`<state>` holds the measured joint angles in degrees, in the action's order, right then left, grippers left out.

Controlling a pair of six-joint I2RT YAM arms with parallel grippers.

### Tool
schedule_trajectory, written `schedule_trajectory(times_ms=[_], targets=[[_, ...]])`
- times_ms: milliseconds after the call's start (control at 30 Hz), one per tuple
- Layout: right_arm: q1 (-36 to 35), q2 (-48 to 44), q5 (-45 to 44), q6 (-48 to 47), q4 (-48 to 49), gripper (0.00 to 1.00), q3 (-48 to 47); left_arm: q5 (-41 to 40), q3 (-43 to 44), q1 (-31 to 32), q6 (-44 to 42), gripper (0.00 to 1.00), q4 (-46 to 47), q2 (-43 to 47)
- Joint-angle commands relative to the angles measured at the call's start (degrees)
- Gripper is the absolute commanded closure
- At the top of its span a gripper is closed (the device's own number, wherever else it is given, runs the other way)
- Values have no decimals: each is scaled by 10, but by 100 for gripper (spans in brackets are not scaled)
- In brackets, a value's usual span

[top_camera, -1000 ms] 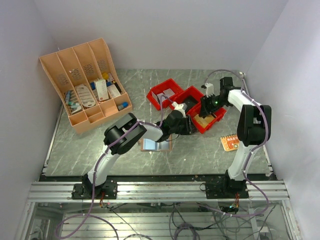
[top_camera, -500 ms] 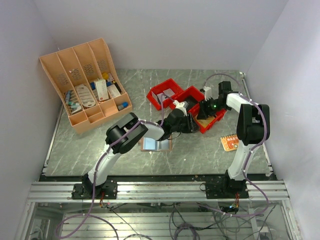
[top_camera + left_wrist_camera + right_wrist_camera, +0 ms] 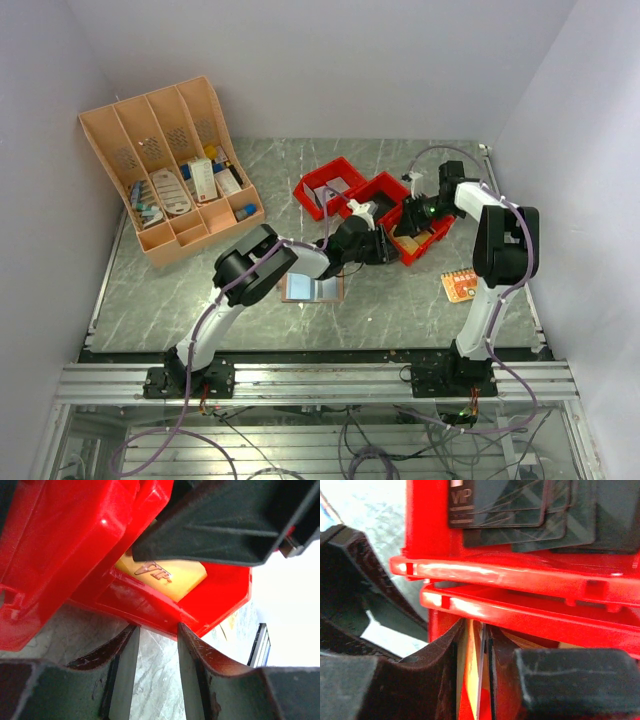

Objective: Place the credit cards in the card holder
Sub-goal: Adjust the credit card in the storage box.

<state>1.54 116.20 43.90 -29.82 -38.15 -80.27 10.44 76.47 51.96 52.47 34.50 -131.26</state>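
Landmark: red bin (image 3: 150,605), the rightmost of the red bins on the counter (image 3: 200,290); all places below are reckoned from it.
Step in hand: picking up a card out of the red bin, by my reading. No card is on its way to the holder yet.
Right gripper (image 3: 474,640): down inside the red bin, its jaws drawn narrow with a thin card standing edge-on between them. I cannot tell whether the pinch is made or only closing.
Yellow card (image 3: 175,577): inside the red bin, tilted against its wall, printed side up, directly under the right gripper. Likely the same card seen edge-on at the right wrist.
Left gripper (image 3: 157,630): outside the red bin, low at its wall on the side facing the left arm. It stands about half wide and empty, with bare counter showing between the fingers.
Dark cards (image 3: 520,510): a fanned stack in the neighbouring bin (image 3: 495,570), which touches the red bin's rim.
Card holder (image 3: 312,288): on the counter, well apart from the red bin, toward the arm bases and leftward. It seems to lie open with a brown edge showing. Detail is too small to be sure.
Next move calls for: a firm pinch on one card only, then a straight lift clear of the red bin's wall. After that comes a carry from the bin over to the holder. The left gripper is well placed to steady the bin or the holder.
Risk: two cards coming up together, or the bin dragging along.
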Motion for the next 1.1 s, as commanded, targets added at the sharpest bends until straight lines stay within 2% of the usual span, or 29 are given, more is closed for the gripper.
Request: schedule_trajectory(times_ms=[0, 200, 433, 567, 667, 767, 800, 1067], targets=[[-4, -2, 61, 4, -75, 79, -16, -6, 16, -10, -10, 54, 2, -10], [-5, -2, 53, -11, -106, 82, -11, -4, 15, -11, -9, 54, 6, -11], [-21, -16, -38, 11, -62, 82, 5, -3, 14, -12, -10, 54, 7, -11], [-35, 0, -51, 9, -58, 84, 0, -2, 12, -11, -10, 54, 10, -10], [-42, 17, -49, 7, -57, 85, 1, -2, 11, -11, -11, 54, 9, -8], [-43, 26, -35, 1, -68, 98, -5, -3, 8, -12, -13, 54, 10, -5], [-40, 25, -29, -2, -76, 100, -9, -3, 6, -12, -14, 54, 11, -3], [37, 9, 66, -9, -136, 100, -91, -21, -56, -13, -30, 53, 34, 61]])
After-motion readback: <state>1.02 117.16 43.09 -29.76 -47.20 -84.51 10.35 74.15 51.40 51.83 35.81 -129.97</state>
